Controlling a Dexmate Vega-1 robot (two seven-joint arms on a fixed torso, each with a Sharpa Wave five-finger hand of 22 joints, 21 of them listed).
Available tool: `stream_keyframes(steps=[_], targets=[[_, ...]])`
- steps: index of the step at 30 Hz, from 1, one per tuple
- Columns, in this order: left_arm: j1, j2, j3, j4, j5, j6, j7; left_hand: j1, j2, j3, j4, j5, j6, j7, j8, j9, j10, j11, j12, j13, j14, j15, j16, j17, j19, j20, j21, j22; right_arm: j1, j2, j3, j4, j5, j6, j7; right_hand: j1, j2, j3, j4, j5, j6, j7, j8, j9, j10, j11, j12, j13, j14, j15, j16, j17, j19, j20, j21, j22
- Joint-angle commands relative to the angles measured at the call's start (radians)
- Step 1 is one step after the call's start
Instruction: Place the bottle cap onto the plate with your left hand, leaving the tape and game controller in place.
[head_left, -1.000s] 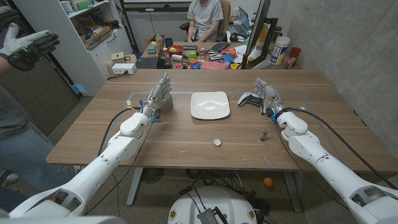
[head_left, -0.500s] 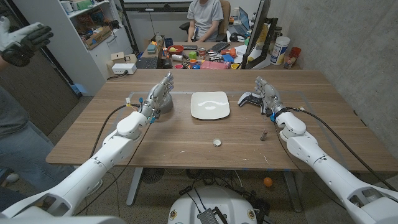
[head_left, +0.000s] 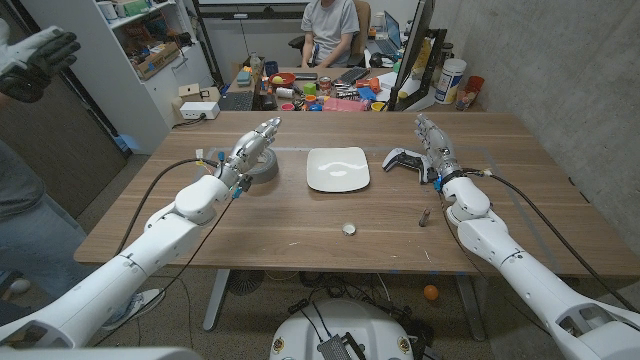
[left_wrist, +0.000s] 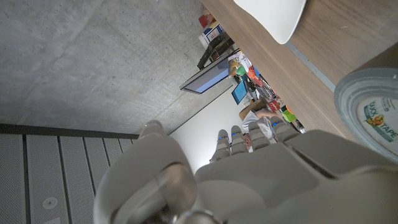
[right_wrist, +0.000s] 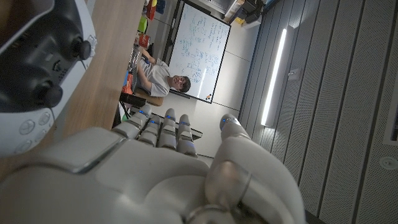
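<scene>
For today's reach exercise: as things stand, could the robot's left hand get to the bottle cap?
Probably yes. The bottle cap lies alone on bare table in front of the plate; the left hand is open over the tape, with nothing between them.

The white plate (head_left: 338, 168) sits mid-table; the bottle cap (head_left: 349, 229) lies at its 6 o'clock (well apart), tape (head_left: 262, 167) at 9, game controller (head_left: 404, 160) at 3.

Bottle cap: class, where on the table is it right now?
In the head view the bottle cap lies on the bare wood near the table's front edge, nearer the robot than the white plate, between both arms and touched by neither hand.
</scene>
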Motion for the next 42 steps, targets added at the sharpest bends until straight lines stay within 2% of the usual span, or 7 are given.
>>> stream_keyframes(steps=[1,9,21,25,26,35,42], targets=[[0.055,0.159,-0.052,-0.218,0.127,0.157,0.07,0.035,-0.001,0.009,-0.021,-0.001,0.017,0.004,0.008,0.004,0.009,-0.008,0.008,0.005,0.013,0.004,0.01,0.005,0.011,0.017,0.011,0.004,0.004,0.025,0.007,-0.008,-0.031,0.034,-0.052,0.003,-0.009,0.0,-0.006,0.005,0.013,0.001,0.003,0.001,0.011,0.002,0.003,0.003,0.011,0.004,0.003,0.002,0.011,-0.004,0.006,0.004],[0.077,0.219,-0.081,-0.277,0.184,0.158,0.048,0.087,-0.001,0.022,-0.053,-0.004,0.055,0.004,0.023,0.006,0.04,-0.022,0.019,0.007,0.029,0.003,0.013,0.006,0.016,0.027,0.014,0.004,0.016,0.032,0.003,-0.005,-0.039,0.037,-0.054,0.004,-0.011,-0.002,-0.009,0.005,0.009,0.002,-0.002,0.001,0.004,0.006,-0.003,0.003,0.006,0.012,-0.002,0.002,0.004,-0.002,0.002,0.004],[0.127,0.368,-0.143,-0.393,0.35,0.178,0.002,0.138,0.007,0.038,-0.082,-0.01,0.093,-0.001,0.033,0.009,0.069,-0.042,0.027,0.01,0.045,-0.001,0.016,0.007,0.003,0.042,0.011,0.005,0.024,0.038,0.003,-0.01,-0.056,0.034,-0.077,0.006,-0.013,-0.005,-0.013,0.005,0.012,0.013,-0.004,0.002,0.006,0.011,-0.006,0.002,0.007,0.017,-0.005,0.002,0.001,0.0,0.0,0.003],[0.143,0.433,-0.168,-0.435,0.444,0.186,-0.017,0.189,0.011,0.053,-0.111,-0.012,0.12,-0.008,0.042,0.01,0.083,-0.058,0.03,0.012,0.063,-0.004,0.019,0.007,0.001,0.05,0.011,0.004,0.029,0.041,0.001,-0.01,-0.061,0.034,-0.082,0.005,-0.014,-0.006,-0.014,0.005,0.009,0.014,-0.005,0.002,0.004,0.01,-0.008,0.002,0.004,0.019,-0.007,0.002,-0.002,0.002,-0.002,0.003],[0.144,0.431,-0.17,-0.436,0.448,0.188,-0.02,0.193,0.011,0.054,-0.114,-0.012,0.122,-0.007,0.042,0.01,0.084,-0.059,0.03,0.012,0.064,-0.004,0.02,0.007,-0.001,0.05,0.01,0.004,0.029,0.041,0.001,-0.01,-0.062,0.034,-0.082,0.005,-0.014,-0.006,-0.014,0.005,0.01,0.014,-0.005,0.002,0.004,0.01,-0.009,0.002,0.004,0.019,-0.007,0.002,-0.003,0.002,-0.002,0.003],[0.066,0.527,-0.127,-0.51,0.636,0.24,-0.17,0.28,0.016,0.079,-0.162,-0.012,0.129,-0.028,0.04,0.011,0.056,-0.065,0.016,0.015,0.045,-0.002,0.008,0.007,-0.032,0.052,0.003,0.005,0.047,0.057,-0.006,0.002,-0.069,0.041,-0.086,0.004,-0.017,-0.01,-0.016,0.005,0.007,0.013,-0.008,0.002,-0.001,0.01,-0.013,0.002,0.0,0.021,-0.009,0.002,-0.009,0.006,-0.005,0.004],[0.005,0.554,-0.087,-0.539,0.746,0.229,-0.281,0.338,0.026,0.098,-0.184,-0.013,0.122,-0.039,0.034,0.015,0.012,-0.058,0.001,0.017,0.017,0.004,0.0,0.008,-0.057,0.053,0.0,0.005,0.055,0.064,-0.009,0.006,-0.072,0.041,-0.09,0.004,-0.018,-0.012,-0.017,0.004,0.005,0.012,-0.009,0.002,-0.004,0.009,-0.016,0.002,-0.003,0.022,-0.01,0.002,-0.015,0.009,-0.007,0.004]])
